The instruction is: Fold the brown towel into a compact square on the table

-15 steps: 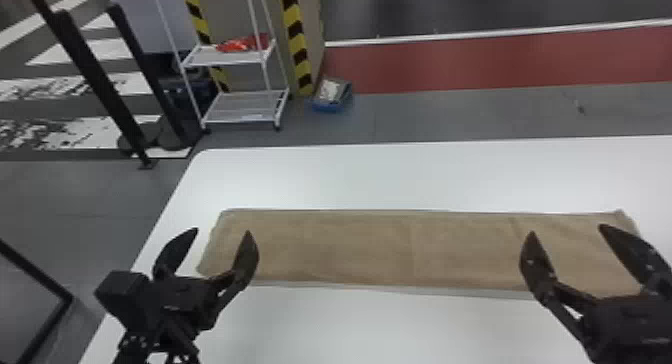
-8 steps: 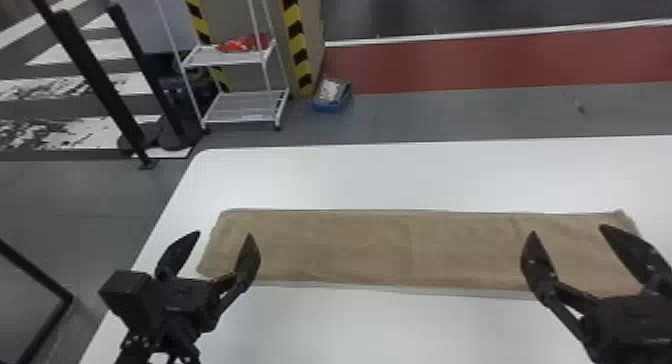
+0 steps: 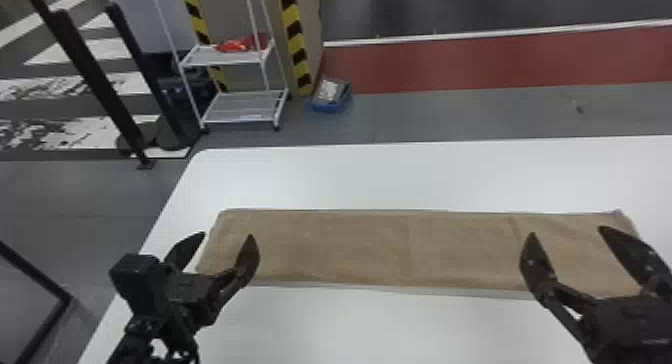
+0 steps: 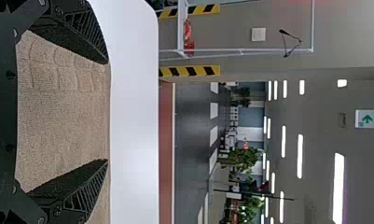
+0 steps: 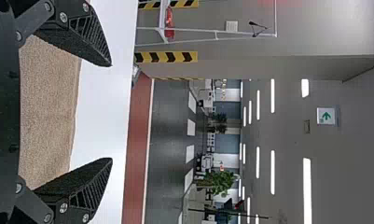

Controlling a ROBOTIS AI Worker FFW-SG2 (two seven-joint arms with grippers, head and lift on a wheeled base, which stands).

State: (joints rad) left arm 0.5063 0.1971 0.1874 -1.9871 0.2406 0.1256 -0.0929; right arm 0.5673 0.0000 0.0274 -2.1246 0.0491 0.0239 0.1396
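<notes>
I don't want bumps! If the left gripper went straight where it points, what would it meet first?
The way looks free: the left gripper points forward over the brown towel and white table. Its height is hard to judge, so it might brush the towel.

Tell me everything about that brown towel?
The brown towel looks like textured cloth. It lies flat on the white table in a long, narrow strip, faintly creased, with a paler rim along its near edge. The open black left gripper and open black right gripper are near opposite ends, neither holding it.
</notes>
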